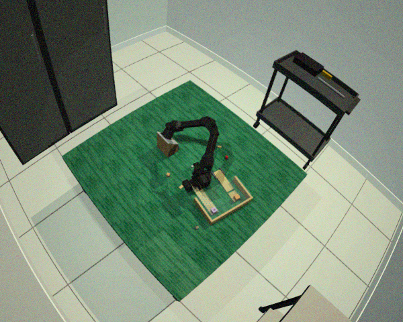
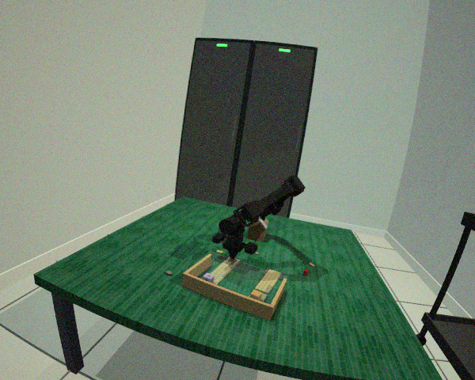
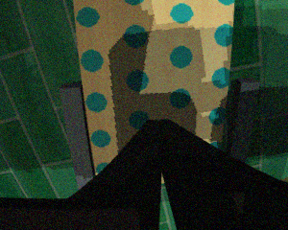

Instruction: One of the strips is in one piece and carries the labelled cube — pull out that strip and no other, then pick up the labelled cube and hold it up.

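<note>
The labelled cube (image 1: 213, 210), a small lilac block, sits on the far end of the dotted strip (image 3: 158, 45) from me, close against the end wall of the wooden tray (image 1: 228, 214), so it lies well ahead of my gripper (image 2: 232, 255), down the length of the strip. That strip looks unbroken from my end to the cube, which is why I judge it to be the one to pull. My gripper is pressed shut with nothing between the fingers; the wrist view shows them meeting in a closed wedge. The tip stands down over the near end of the strip at the tray's open side. I judge that the closed fingers are meant to pin the strip by pressing down on it and drag it back towards my base, not to pinch it. Whether the tip is really touching the strip I cannot tell.

To the left of my gripper, across the glassy middle of the tray, lies the second strip (image 1: 226, 181). It appears to be in two pieces, with a plain tan cube (image 1: 236, 196) near its far end; that one I should leave alone. Further left, well apart from the tray, a small red block (image 1: 226, 157) stands on the green table (image 2: 107, 261), out of the way of the pull.
</note>
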Controlling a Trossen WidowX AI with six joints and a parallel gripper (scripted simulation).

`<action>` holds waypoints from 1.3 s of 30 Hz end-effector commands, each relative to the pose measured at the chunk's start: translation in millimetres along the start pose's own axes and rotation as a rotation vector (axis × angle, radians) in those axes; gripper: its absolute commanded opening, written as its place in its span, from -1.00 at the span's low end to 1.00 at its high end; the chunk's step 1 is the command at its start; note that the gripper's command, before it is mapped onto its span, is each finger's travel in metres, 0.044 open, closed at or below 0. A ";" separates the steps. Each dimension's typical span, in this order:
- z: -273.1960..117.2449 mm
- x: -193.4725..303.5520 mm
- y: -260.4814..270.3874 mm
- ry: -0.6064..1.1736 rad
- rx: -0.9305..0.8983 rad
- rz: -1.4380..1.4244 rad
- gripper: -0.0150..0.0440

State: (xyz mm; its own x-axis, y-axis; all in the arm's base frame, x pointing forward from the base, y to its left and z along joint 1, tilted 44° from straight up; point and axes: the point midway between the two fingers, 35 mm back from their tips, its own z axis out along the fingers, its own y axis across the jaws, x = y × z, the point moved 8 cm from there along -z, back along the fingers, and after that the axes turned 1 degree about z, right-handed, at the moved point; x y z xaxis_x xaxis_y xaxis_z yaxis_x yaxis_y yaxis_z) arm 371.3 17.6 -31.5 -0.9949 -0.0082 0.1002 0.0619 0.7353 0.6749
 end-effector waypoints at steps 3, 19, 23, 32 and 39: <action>1.3 0.3 -0.1 0.000 -0.004 0.007 -0.49; 2.9 0.2 -0.1 0.000 -0.004 0.007 -0.49; 3.0 2.1 -0.2 0.000 -0.004 0.007 -0.49; 3.3 15.9 -0.8 0.000 -0.004 0.008 -0.49; 3.7 26.6 -1.1 0.001 -0.004 0.008 -0.49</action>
State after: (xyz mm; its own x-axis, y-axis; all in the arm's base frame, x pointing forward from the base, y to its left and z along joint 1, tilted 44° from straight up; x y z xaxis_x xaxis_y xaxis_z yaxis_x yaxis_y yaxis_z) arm 352.9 17.5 -30.5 -0.9959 0.0011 0.0910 0.0626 0.7339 0.6764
